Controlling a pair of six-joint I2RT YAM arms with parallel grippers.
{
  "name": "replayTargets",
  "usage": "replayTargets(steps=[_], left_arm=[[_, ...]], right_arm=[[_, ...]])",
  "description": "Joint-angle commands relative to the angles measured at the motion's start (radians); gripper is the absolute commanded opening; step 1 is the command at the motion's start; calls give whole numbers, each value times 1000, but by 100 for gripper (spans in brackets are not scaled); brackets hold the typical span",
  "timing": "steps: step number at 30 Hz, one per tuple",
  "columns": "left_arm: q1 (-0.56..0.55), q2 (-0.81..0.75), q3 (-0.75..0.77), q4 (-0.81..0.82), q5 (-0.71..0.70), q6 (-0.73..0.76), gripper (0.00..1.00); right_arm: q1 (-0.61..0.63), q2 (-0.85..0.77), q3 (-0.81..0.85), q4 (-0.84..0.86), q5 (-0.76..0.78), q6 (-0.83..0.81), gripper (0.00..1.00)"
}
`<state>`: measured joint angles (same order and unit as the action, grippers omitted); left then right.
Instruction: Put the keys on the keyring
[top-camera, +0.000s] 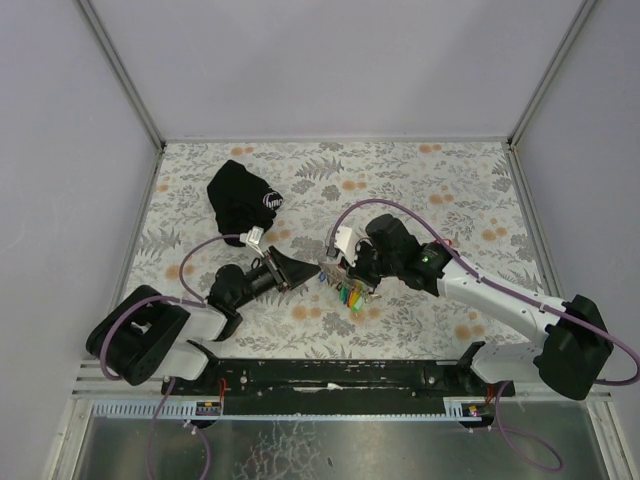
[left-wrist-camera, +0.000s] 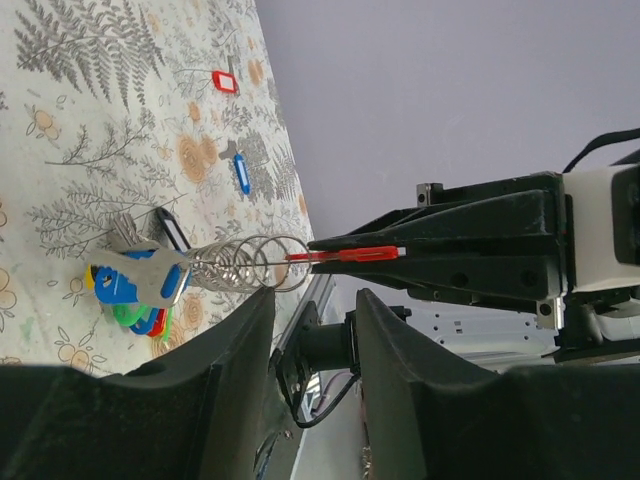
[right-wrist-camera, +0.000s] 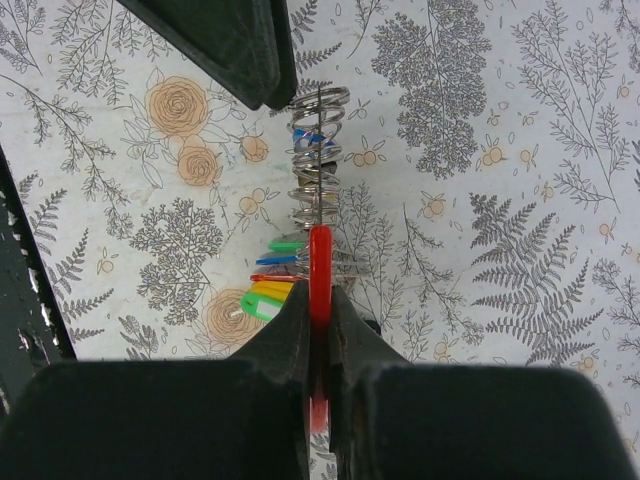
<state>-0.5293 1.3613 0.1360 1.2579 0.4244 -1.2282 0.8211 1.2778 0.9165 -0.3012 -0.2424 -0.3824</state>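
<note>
**Worktop** (top-camera: 450, 200): floral-print cloth; grey walls around.

**Keys** (left-wrist-camera: 140, 288): bunch of small keys with oblong plastic tags; blue, green and red show in the left wrist view, green, blue, orange and yellow in the right wrist view; located a little toward 6 o'clock of the worktop's centre, between the two claws; joined to the keyring.

**Keyring** (right-wrist-camera: 316, 190): several wire loops spread like a spring; one end meets the red tag.

**Red tag** (right-wrist-camera: 320, 265): narrow and edge-on; gripped at its lower part, its free end touching the keyring.

**Right claw** (top-camera: 338, 268): enters from 3 o'clock; jaws closed tight on the red tag.

**Left claw** (left-wrist-camera: 315, 297): enters from 8 o'clock; jaws parted with a clear gap, nothing between them; tips just beside the keyring, contact not discernible.

**Red-tagged key** (left-wrist-camera: 224, 81): loose on the worktop, well apart from the bunch.

**Blue-tagged key** (left-wrist-camera: 240, 172): loose on the worktop, nearer the bunch.

**Black tag** (left-wrist-camera: 172, 228): just beside the bunch; whether it sits on the keyring cannot be told.

**Black pouch** (top-camera: 240, 200): cloth with a white logo; at 10 o'clock of the centre, apart from both claws.
</note>
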Motion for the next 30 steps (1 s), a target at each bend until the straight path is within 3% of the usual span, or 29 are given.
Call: replayTargets(steps=[1,8,20,30], left_arm=[[-3,61,30,138,13,-63,37],[-5,95,38,151,1,-89,38],[-5,49,48,-57,-59,-38,41],[-5,27,48,22,-25,-43,35]], right_arm=[[9,-44,4,69,-31,9,0],[8,-47,0,72,-33,7,0],[9,-81,-18,90,-38,6,0],[8,-82,-26,95,-43,8,0]])
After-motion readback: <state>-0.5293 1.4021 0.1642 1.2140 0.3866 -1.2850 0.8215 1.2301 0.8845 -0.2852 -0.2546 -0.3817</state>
